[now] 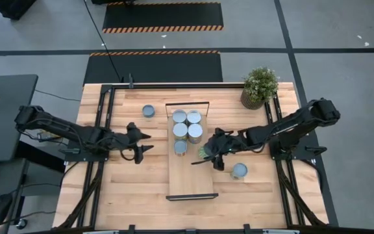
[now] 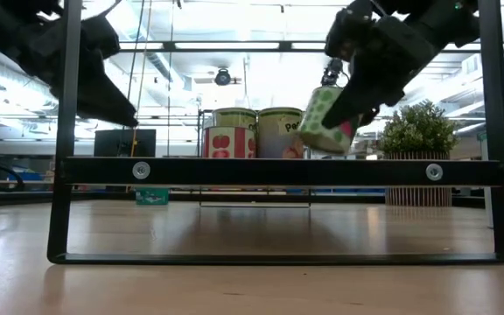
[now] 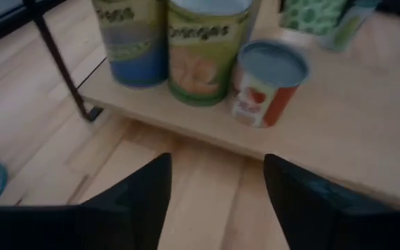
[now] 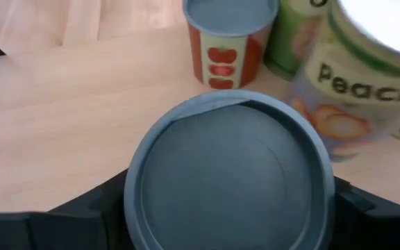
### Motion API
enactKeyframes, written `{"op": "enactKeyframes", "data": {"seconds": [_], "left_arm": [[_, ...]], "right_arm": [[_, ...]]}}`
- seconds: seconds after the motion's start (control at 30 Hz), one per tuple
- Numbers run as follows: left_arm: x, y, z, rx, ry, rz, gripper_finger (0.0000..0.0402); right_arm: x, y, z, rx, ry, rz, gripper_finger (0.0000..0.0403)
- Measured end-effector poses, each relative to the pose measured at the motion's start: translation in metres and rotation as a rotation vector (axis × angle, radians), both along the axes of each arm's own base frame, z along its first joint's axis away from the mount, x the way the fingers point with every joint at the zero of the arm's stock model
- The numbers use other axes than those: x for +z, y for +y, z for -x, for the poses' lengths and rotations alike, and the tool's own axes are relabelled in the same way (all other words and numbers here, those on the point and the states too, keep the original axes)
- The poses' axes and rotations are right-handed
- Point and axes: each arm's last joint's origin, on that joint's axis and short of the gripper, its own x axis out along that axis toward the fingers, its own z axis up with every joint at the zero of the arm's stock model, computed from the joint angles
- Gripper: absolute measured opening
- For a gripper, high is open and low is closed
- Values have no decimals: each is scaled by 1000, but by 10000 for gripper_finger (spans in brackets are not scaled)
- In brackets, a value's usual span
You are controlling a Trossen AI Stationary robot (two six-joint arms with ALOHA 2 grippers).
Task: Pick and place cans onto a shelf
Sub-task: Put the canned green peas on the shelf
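Note:
The light-wood shelf (image 1: 190, 175) lies in the middle of the table with several cans standing on its far half (image 1: 187, 127). Among them are a red tomato can (image 4: 228, 42) and a peach can (image 4: 367, 90). My right gripper (image 1: 206, 155) is over the shelf's right edge, shut on a green-dotted can (image 2: 326, 122). My left gripper (image 1: 145, 143) is open and empty, left of the shelf; its fingers (image 3: 151, 201) point at the cans on the shelf (image 3: 203, 52). My right gripper pinches the green can's side wall between its two fingers, near the can's silvery-blue top (image 4: 231, 180), which faces the wrist. The fingers come from the table's right, slanting down, along the can. The can (image 2: 322, 131) is tilted and lifted clear above the shelf.
One loose can (image 1: 149, 111) stands on the table left of the shelf's far end, another (image 1: 239, 170) to the shelf's right. A potted plant (image 1: 260, 86) stands at the far right. Black frame bars (image 2: 278, 171) close the shelf's short ends.

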Motion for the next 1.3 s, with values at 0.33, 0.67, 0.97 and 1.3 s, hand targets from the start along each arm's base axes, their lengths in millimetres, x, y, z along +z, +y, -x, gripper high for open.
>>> {"op": "enactKeyframes", "data": {"seconds": [0.33,0.67,0.97,1.3], "left_arm": [[-5,-2,-5,-8,15,47,241],[-4,-3,-5,-23,7,75,236],[-4,-3,-5,-30,8,79,235],[-4,-3,-6,-39,3,67,234]], "right_arm": [[-14,11,-37,-3,90,58,299],[-17,12,-47,-6,136,112,338],[6,28,-34,-28,76,166,344],[1,46,-15,-155,139,276,343]]}}
